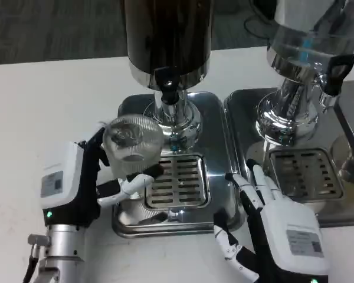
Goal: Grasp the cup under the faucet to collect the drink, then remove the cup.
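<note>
Left of the faucet [167,79], left hand [76,186] fingers wrap ribbed clear cup [131,144]: prob. light, slippery, fragile; grip mid-wall w/ care.

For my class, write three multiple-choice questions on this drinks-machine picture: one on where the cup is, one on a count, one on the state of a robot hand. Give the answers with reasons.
1. Where is the clear cup?
A. On the right drip tray
B. At the left edge of the left drip tray, held in the left robot hand
C. On the bare table

2. How many slotted drain grates show?
A. One
B. Two
C. Four

3. What is the right robot hand doing?
A. Holding a cup
B. Pressing a tap
C. Lying open, holding nothing

Answers:
1 B: the fingers wrap the cup beside the left grate.
2 B: one grate sits in each tray, the second at.
3 C: its fingers are spread near the left tray's corner.
</note>
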Controlling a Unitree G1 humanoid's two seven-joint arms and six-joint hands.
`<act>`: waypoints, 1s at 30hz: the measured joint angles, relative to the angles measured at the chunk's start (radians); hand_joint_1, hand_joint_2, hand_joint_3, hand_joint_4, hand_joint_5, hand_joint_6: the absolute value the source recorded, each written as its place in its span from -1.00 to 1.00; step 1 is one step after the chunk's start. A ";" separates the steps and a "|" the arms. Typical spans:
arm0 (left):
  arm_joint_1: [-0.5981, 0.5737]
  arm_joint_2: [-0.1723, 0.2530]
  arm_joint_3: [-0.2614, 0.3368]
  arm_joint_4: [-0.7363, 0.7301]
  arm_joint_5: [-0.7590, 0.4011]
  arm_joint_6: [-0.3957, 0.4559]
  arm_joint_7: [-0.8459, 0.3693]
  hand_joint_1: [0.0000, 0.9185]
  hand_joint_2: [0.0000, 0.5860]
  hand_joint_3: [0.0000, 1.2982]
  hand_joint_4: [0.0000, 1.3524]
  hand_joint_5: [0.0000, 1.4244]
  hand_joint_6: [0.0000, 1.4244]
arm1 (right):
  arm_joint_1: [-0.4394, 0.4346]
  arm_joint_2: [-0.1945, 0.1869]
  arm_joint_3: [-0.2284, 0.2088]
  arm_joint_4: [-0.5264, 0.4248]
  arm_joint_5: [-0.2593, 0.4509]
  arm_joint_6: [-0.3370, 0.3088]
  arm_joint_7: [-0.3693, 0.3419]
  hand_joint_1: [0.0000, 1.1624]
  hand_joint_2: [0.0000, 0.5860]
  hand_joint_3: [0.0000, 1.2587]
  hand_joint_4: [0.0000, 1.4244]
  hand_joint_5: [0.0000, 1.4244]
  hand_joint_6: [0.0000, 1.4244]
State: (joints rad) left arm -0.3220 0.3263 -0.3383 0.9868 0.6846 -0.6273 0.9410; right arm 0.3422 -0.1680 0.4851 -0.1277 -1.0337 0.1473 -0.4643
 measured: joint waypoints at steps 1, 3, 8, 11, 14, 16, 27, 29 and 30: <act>-0.002 -0.005 -0.002 0.007 0.000 0.003 -0.006 -0.08 -0.46 -0.30 -0.17 0.17 0.41 | 0.000 0.000 0.000 -0.001 0.000 0.000 0.000 -0.55 0.48 -0.69 -0.99 -0.86 -0.62; -0.004 -0.014 -0.006 0.017 0.000 0.004 -0.014 -0.08 -0.46 -0.30 -0.17 0.17 0.41 | 0.000 0.000 -0.001 -0.002 0.000 0.000 0.000 -0.55 0.48 -0.69 -0.99 -0.86 -0.62; -0.023 -0.032 -0.027 0.037 0.000 0.010 -0.017 -0.09 -0.46 -0.30 -0.19 0.17 0.39 | 0.004 0.002 -0.002 -0.005 0.000 0.001 0.001 -0.55 0.48 -0.69 -0.99 -0.86 -0.62; -0.050 -0.049 -0.036 0.065 -0.001 0.018 -0.021 -0.09 -0.46 -0.30 -0.19 0.17 0.38 | 0.006 0.007 0.000 -0.005 -0.001 0.010 0.001 -0.55 0.48 -0.69 -0.99 -0.86 -0.62; -0.079 -0.069 -0.051 0.095 -0.001 0.026 -0.021 -0.09 -0.46 -0.30 -0.19 0.17 0.38 | 0.006 0.015 0.007 -0.005 -0.001 0.015 0.001 -0.55 0.48 -0.69 -0.99 -0.86 -0.62; -0.090 -0.077 -0.064 0.107 0.000 0.033 -0.020 -0.10 -0.46 -0.30 -0.19 0.16 0.38 | 0.006 0.017 0.008 -0.005 -0.002 0.015 0.000 -0.55 0.48 -0.69 -0.99 -0.86 -0.62; -0.126 -0.092 -0.115 0.150 -0.002 0.067 -0.031 -0.17 -0.53 -0.34 -0.24 0.12 0.30 | 0.004 0.039 0.012 0.002 -0.001 0.018 -0.007 -0.53 0.46 -0.69 -0.99 -0.86 -0.62; -0.126 -0.089 -0.117 0.151 -0.004 0.067 -0.037 -0.23 -0.55 -0.36 -0.25 0.11 0.29 | 0.001 0.039 0.012 0.003 -0.001 0.018 -0.007 -0.53 0.46 -0.69 -0.99 -0.86 -0.62; -0.126 -0.085 -0.117 0.152 -0.006 0.067 -0.044 -0.24 -0.56 -0.36 -0.25 0.10 0.28 | -0.002 0.040 0.012 0.005 -0.001 0.018 -0.007 -0.53 0.46 -0.69 -0.99 -0.86 -0.62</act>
State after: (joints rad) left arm -0.4480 0.2415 -0.4557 1.1388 0.6786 -0.5601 0.8971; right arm 0.3404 -0.1284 0.4970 -0.1226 -1.0343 0.1656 -0.4716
